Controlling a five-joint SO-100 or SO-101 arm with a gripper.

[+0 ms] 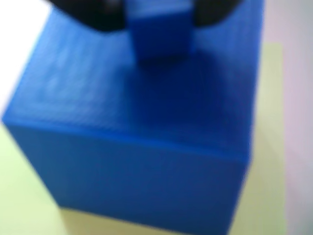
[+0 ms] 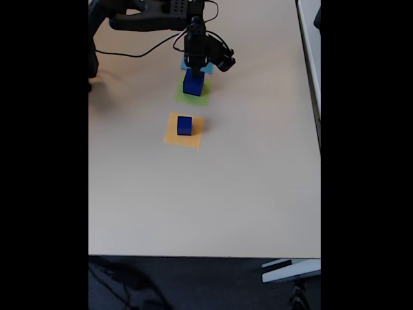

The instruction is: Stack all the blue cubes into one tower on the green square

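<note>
1. Blue fills most of the wrist view: a large blue cube [image 1: 132, 147] sits on the green square [image 1: 271, 147], whose pale lime surface shows at the right and at the lower left.
2. On the large cube's top face, near its far edge, stands a small blue cube [image 1: 159, 32] (blurred, but clearly a separate block with its own shadow).
3. Dark fingers [image 1: 93, 14] of the gripper [image 1: 159, 12] flank the small cube on both sides, closed in against it; the jaws are only as far apart as the block is wide, and it appears to be held between them.
4. In the fixed view the gripper [image 2: 195, 64] points straight down over the large cube [image 2: 192, 84], which stands on the green patch [image 2: 201, 98].
5. A light-blue patch [image 2: 208, 67] lies just behind the green one, partly hidden by the arm.
6. Nearer the camera, a medium blue cube [image 2: 184, 125] rests on an orange patch [image 2: 191, 138], apart from the stack.
7. All of it sits on a beige table [image 2: 258, 181]; a black cable [image 2: 139, 51] runs across it by the arm.
</note>
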